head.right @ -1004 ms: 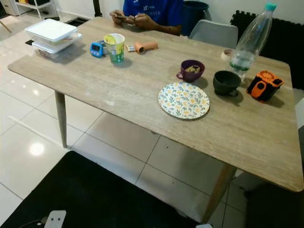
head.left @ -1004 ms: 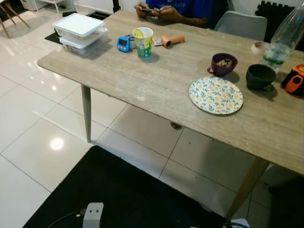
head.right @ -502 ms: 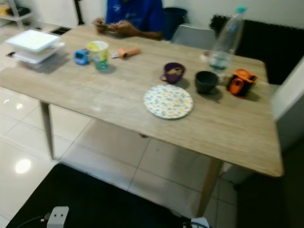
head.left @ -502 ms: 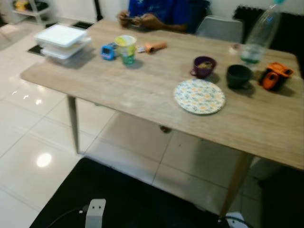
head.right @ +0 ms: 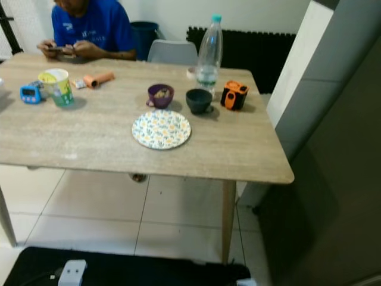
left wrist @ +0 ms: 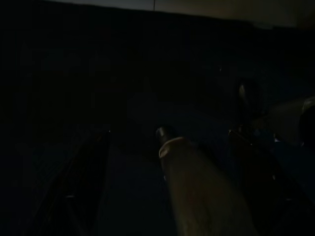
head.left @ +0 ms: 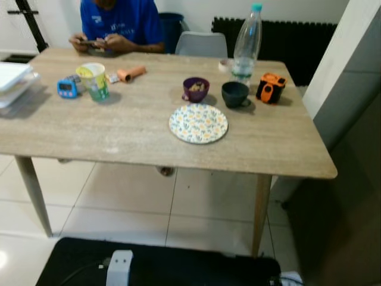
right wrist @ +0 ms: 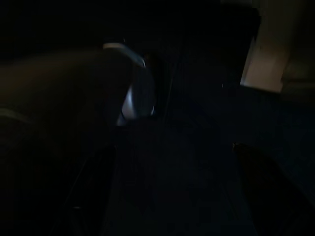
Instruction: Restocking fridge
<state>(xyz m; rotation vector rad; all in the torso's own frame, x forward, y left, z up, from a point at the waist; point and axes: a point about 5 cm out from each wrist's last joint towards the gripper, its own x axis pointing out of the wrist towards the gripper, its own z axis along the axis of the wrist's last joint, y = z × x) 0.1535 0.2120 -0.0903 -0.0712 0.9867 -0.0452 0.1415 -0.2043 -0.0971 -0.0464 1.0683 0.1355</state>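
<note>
since a second ago the whole picture has slid over, because the robot's whole body has turned to its right, so now the grey fridge (head.right: pixel 333 149) fills the right side and the white boxes (head.left: pixel 12 83) sit at the left edge. nothing on the table looks moved. the fridge stands just beside the right end of the wooden table (head.left: pixel 119 131), and its door looks closed. on the table a clear water bottle (head.left: pixel 245 42) with a green cap stands upright near the far edge. an orange and black thing (head.left: pixel 271 87) sits just beside it. a dark bowl (head.left: pixel 235 94) is next to that, and a purple bowl (head.left: pixel 195 89) with some food in it is near the dark one. a flowery plate (head.left: pixel 198 123) lies flat in front of the two bowls. further left are a yellow and green cup (head.left: pixel 94 81), a little blue clock (head.left: pixel 66 88) and an orange tube (head.left: pixel 131 73). a person in a blue shirt (head.left: pixel 119 24) sits at the far side, with hands (head.left: pixel 98 43) on something small. a grey chair (head.left: pixel 201 43) is beside the person. a black mat (head.left: pixel 155 265) lies on the white floor tiles (head.left: pixel 119 202). both wrist views are very dark. the left claw (left wrist: pixel 165 142) has fingers spread apart and holds nothing. the right claw (right wrist: pixel 170 157) has fingers wide apart too, also holding nothing.
</note>
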